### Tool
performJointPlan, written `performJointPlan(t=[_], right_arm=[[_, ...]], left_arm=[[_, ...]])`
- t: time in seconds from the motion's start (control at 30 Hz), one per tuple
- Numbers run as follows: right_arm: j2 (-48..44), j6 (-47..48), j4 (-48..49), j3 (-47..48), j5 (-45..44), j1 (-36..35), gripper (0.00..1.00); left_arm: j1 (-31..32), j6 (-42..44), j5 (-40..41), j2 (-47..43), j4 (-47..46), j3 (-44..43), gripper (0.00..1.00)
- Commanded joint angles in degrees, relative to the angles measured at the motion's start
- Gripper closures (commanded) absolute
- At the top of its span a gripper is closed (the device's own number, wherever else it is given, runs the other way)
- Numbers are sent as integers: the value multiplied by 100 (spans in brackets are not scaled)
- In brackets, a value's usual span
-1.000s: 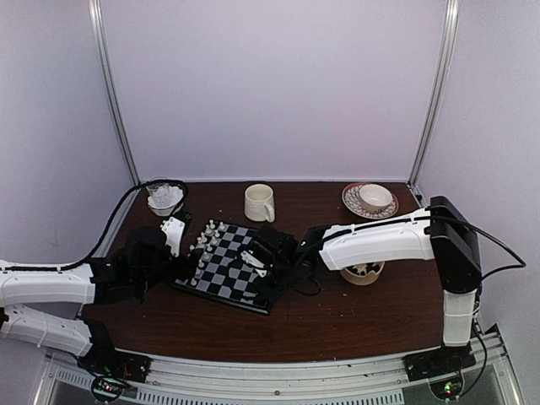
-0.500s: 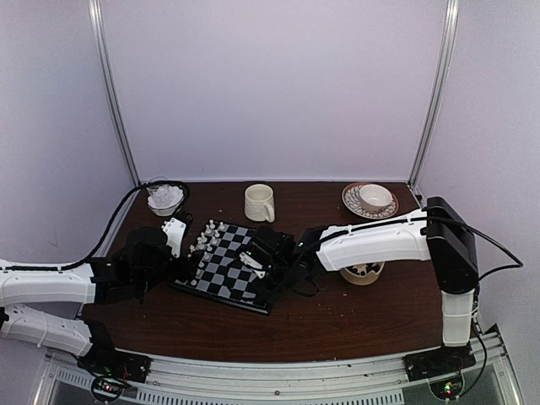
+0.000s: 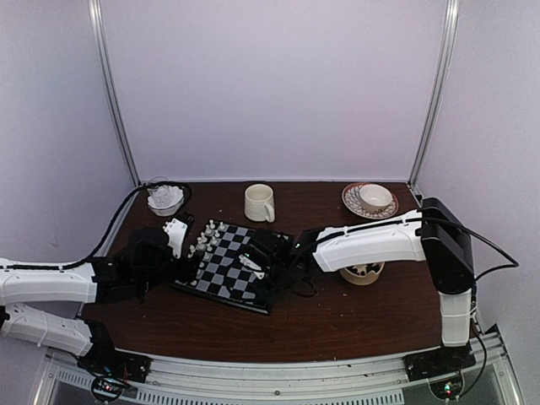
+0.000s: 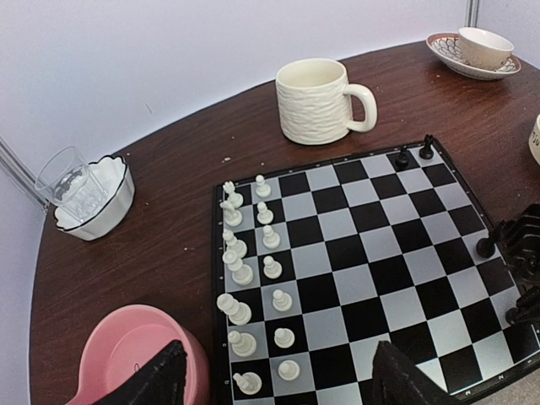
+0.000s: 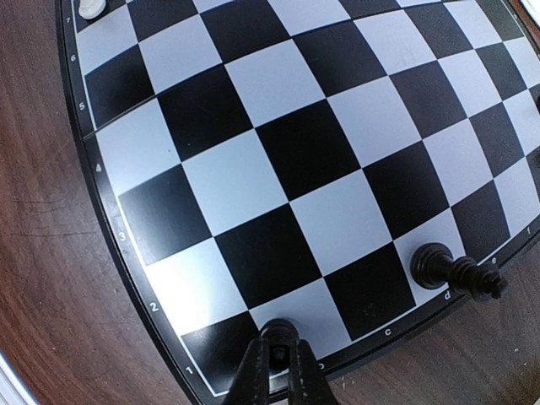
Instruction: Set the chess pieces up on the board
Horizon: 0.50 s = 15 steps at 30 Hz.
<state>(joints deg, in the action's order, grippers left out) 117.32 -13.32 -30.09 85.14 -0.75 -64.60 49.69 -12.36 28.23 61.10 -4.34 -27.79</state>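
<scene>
Table [image 3: 337, 325]: dark wood.
Board [image 4: 371, 245]: flat, left of table centre, between both arms.
Left gripper [image 4: 278, 367]: spread wide over the white side.
Right gripper [image 5: 274, 371]: pinching black piece [image 5: 283, 327] on an edge square next to the corner.
White pieces [image 4: 272, 267]: two rows along one edge.

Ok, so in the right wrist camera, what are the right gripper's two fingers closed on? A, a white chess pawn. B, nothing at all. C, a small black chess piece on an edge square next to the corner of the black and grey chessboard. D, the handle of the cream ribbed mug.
C: the right gripper is pinched on the small black chess piece, which stands on an edge square next to the corner of the black and grey chessboard.
</scene>
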Motion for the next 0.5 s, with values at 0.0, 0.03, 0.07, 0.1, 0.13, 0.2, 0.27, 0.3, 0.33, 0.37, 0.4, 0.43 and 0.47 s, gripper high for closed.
performJointPlan(t=[0.0,0.03,0.07,0.1,0.13,0.2,0.27,0.3,0.33,0.37,0.4,0.43,0.47], right_arm=[[-103,31,141,44,-194,-35,96],[-154,39,203,-4,-187,-43,96],[-220,44,249,-33,-161,-43,96],[-294,55,270,-69,-162,-38,96],[-380,57,310,-109,-168,-40,96],[-552,58,422,-177,-176,-36,96],[-679,79,430,-167,-185,-35,96],[-725,96,410,-132,-203,-38,96],[-759,117,370,-85,-243,-36,96],[-777,136,298,-26,-302,-24,96],[-793,171,232,56,-371,-19,96],[-790,198,136,153,-430,3,96],[-783,235,49,253,-468,30,96]], left_arm=[[-30,-45,-71,-17,-85,-174,24],[-30,-39,-78,-26,-77,-174,24],[-30,-43,-68,-45,-68,-174,24],[-30,-41,-65,-71,-67,-174,24],[-32,-43,-64,-88,-67,-166,24],[-30,-47,-63,-128,-58,-152,24],[-30,-47,-66,-175,-50,-140,24],[-30,-47,-65,-189,-50,-132,24],[-30,-47,-69,-208,-43,-130,24],[-30,-55,-67,-222,-41,-126,24],[-32,-64,-72,-228,-36,-122,24],[-30,-71,-76,-232,-33,-121,24],[-30,-78,-88,-240,-24,-121,24]])
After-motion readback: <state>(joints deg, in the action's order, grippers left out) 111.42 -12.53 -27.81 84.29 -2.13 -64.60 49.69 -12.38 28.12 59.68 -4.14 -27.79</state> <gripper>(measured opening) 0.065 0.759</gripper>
